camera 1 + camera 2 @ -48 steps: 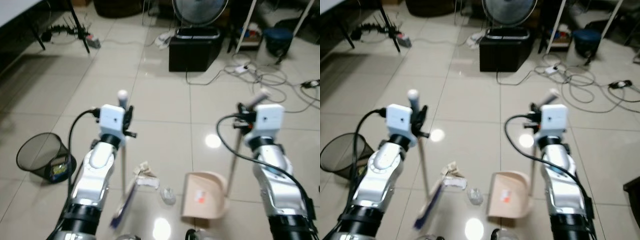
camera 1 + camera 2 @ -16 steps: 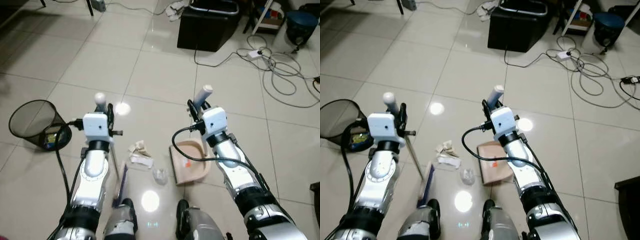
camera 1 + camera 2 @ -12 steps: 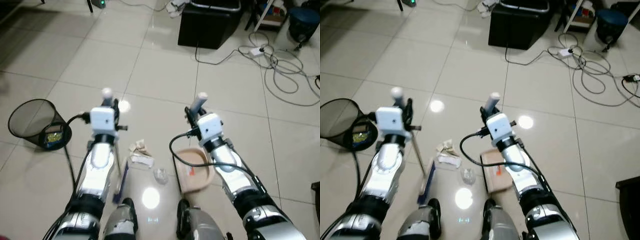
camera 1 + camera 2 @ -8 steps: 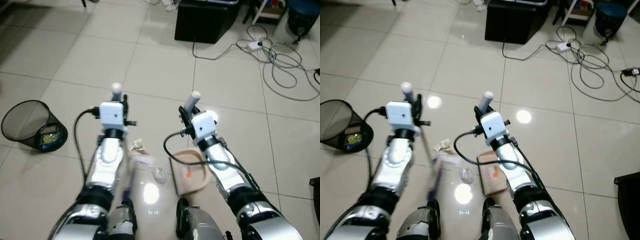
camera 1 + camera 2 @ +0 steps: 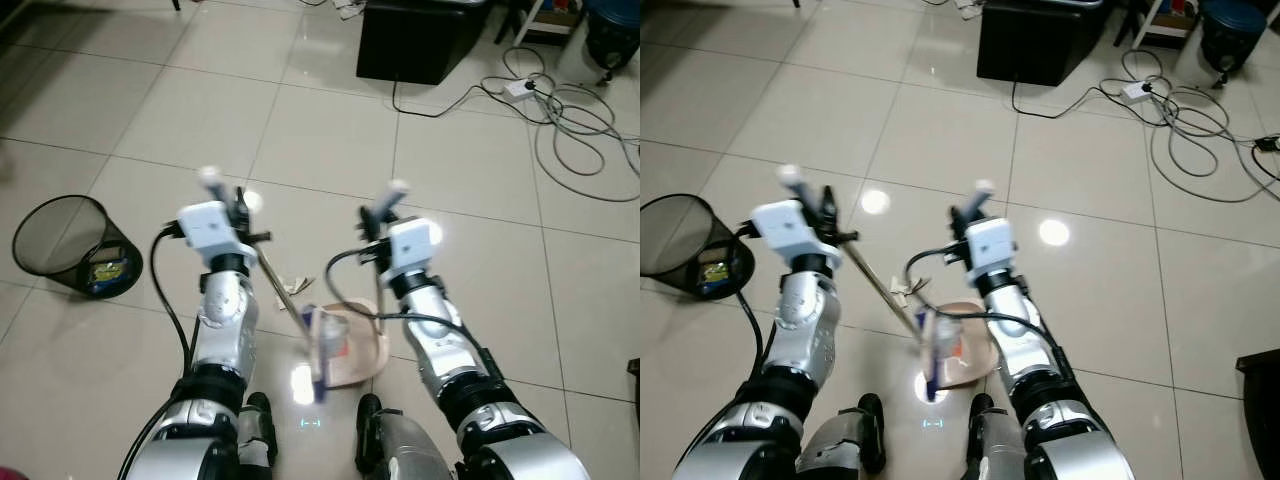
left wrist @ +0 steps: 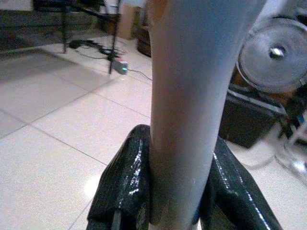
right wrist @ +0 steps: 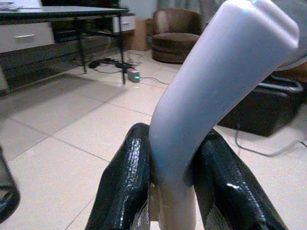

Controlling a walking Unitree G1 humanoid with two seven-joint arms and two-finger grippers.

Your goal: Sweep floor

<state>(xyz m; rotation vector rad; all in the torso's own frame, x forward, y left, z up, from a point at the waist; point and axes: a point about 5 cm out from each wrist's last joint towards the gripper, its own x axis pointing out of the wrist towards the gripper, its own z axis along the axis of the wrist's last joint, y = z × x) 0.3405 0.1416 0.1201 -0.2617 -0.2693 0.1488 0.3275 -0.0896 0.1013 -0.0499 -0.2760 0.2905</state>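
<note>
Two hands at work: left hand clenched on the broom handle, its blurred head over the dustpan on the floor; right hand grips the dustpan's handle; crumpled paper just beside

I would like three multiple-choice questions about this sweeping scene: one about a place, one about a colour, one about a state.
1. Where does the mesh bin stand?
A. On the robot's left
B. On its right
C. Between its arms

2. What colour is the dustpan?
A. Black
B. Beige
C. Green

3. How is the left gripper?
A. Open, empty
B. Shut on the broom handle
C. Shut on a cable

Answers:
1. A: it sits left of the left arm.
2. B: its pan is pale beige.
3. B: its fingers clamp the handle.
</note>
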